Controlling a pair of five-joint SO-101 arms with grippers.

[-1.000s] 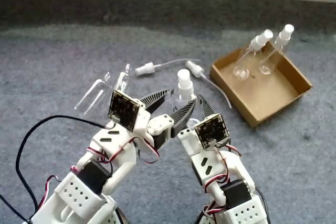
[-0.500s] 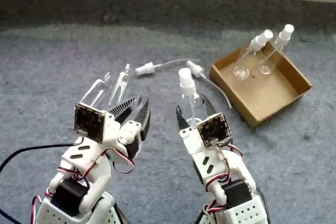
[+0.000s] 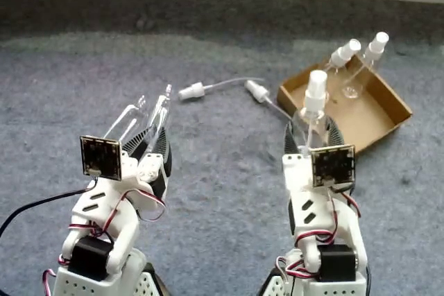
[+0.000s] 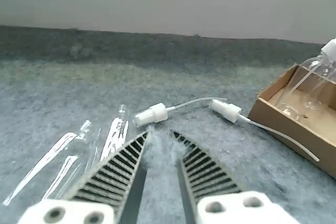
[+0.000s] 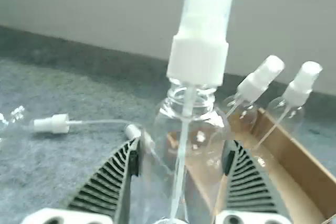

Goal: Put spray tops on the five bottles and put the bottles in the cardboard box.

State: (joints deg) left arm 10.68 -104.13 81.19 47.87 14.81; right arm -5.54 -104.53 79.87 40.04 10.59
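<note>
- High view: the held bottle (image 3: 311, 117) stands upright with its long axis vertical and its white spray top (image 3: 316, 86) pointing up, the dip tube running down inside.
- The right gripper (image 3: 312, 135) is clamped on the bottle's clear body, one ribbed finger on each side; in the right wrist view the fingers (image 5: 113, 179) press against the glass.
- The bottle sits at the near left wall of the cardboard box (image 3: 368, 126); I cannot tell whether it is over the rim or just outside.
- Inside the box, two capped bottles (image 3: 331, 68) (image 3: 364, 60) lean against the far wall, tops above the rim.
- Two loose spray tops (image 3: 192, 91) (image 3: 256, 90) lie on the grey carpet (image 3: 229, 192) left of the box, their thin tubes trailing.
- Two uncapped bottles (image 3: 127, 120) (image 3: 160, 107) lie flat side by side, necks pointing away from the arms.
- The left gripper (image 4: 159, 136) hovers just beside them, jaws slightly apart and holding nothing.
</note>
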